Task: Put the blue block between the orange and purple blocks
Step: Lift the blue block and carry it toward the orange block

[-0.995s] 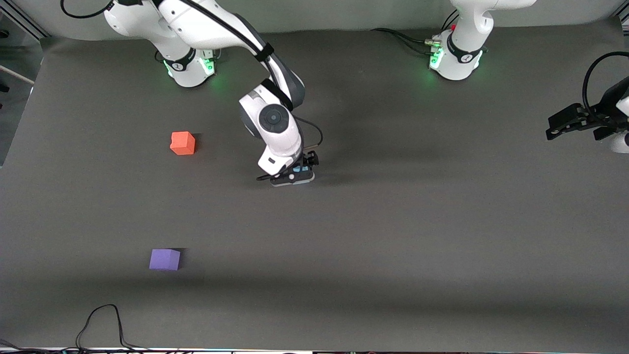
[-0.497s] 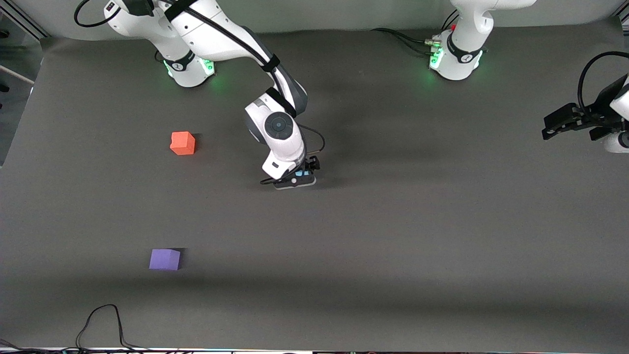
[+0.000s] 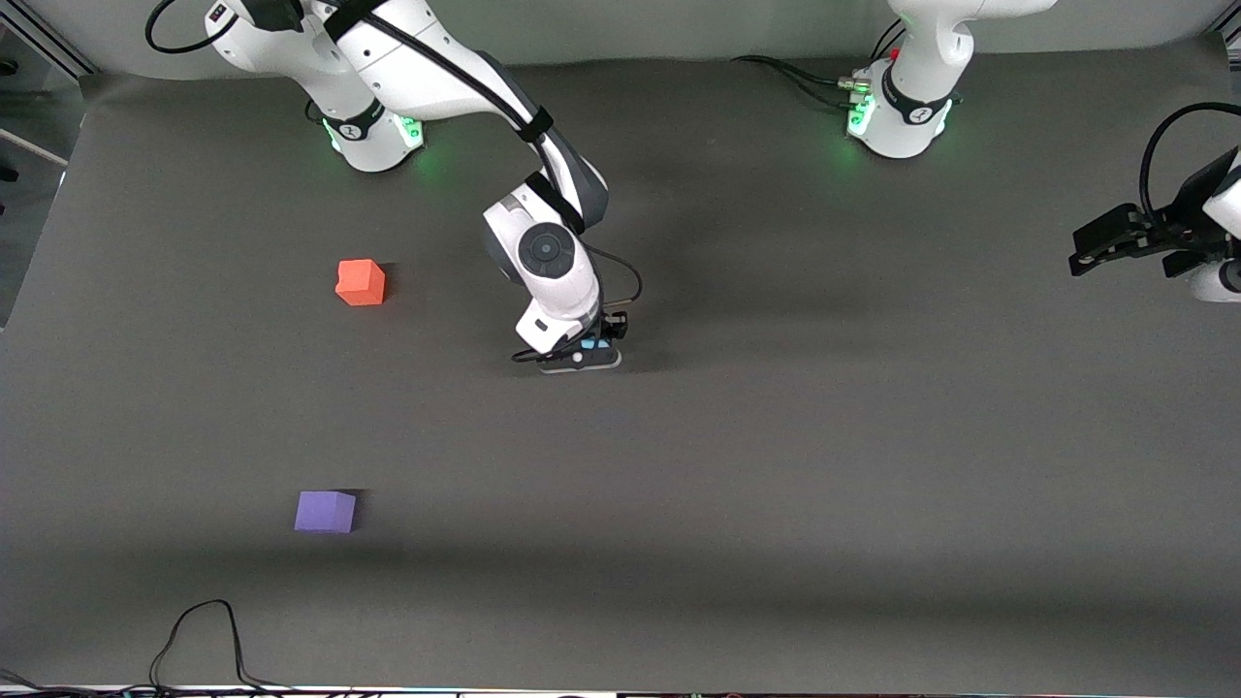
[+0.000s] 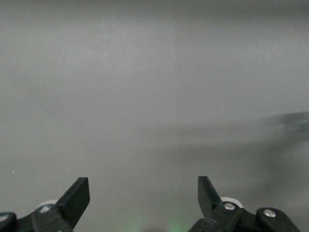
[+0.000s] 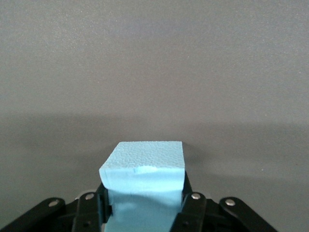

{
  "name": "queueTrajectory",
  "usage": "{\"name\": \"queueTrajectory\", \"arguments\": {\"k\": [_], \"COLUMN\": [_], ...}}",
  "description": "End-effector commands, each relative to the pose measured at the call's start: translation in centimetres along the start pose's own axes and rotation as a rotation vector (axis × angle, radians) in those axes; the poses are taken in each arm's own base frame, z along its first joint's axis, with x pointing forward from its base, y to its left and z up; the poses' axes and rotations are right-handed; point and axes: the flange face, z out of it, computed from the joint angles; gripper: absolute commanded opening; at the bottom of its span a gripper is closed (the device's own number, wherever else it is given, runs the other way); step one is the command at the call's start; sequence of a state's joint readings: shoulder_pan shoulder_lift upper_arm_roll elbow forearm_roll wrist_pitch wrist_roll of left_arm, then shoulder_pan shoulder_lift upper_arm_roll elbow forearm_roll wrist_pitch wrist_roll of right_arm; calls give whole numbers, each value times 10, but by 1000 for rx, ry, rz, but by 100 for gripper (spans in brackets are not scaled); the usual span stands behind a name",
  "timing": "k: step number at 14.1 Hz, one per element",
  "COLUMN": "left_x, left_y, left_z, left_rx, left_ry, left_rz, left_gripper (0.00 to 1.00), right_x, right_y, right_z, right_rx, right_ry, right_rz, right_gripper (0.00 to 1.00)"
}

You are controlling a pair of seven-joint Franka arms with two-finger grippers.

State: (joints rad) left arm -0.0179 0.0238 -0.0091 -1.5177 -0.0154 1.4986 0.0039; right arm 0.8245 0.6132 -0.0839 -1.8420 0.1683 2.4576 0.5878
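Sitting pinched in the right claw [image 5: 145, 212], the blue block [image 5: 144, 181] is pressed on two opposite sides by the fingers [image 5: 189, 212], its top face showing clear in the right wrist view. From the front camera only a sliver of blue [image 3: 588, 344] shows under the wrist, near the middle of the table [image 3: 824, 436], and whether the block rests on the surface or hangs just above it cannot be told.

What the coming move turns on is direction. The orange block [image 3: 360, 282] and the purple block [image 3: 325, 511] both lie toward the right arm's end of the table, well apart from each other, orange closer to the robots' edge and purple closer to the camera's edge. The gap between them lies toward that same end from the claw and a little nearer the camera's edge. So the carry looks like a sideways sweep toward that end, then a set-down on the line joining the two cubes.

The right arm is plainly the nearer one and has the load. The left claw [image 3: 1115, 238] waits at its own end of the table, fingers [image 4: 77, 195] spread wide and holding nothing.
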Motion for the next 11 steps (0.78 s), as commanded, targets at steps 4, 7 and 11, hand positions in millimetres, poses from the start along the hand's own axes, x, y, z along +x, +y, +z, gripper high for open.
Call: {"name": "queueTrajectory", "arguments": {"k": [4,7,11], "left_x": [-9,-9,-9], "left_y": [0,-2,-4], "left_z": [-2,-1,-2], "left_rx": [5,5,6], "left_ry": [17,14,15], "left_rz": [7,4,2], "left_gripper": [100,100,100], "right_x": [44,81,109], "right_y": [-3,13,72], "right_z": [-133,-255,-367], "right_rx": [9,33,97], "right_ry": [-42,-55,-56], "right_rz": [25,57,63], "right_gripper": [43,44,44]}}
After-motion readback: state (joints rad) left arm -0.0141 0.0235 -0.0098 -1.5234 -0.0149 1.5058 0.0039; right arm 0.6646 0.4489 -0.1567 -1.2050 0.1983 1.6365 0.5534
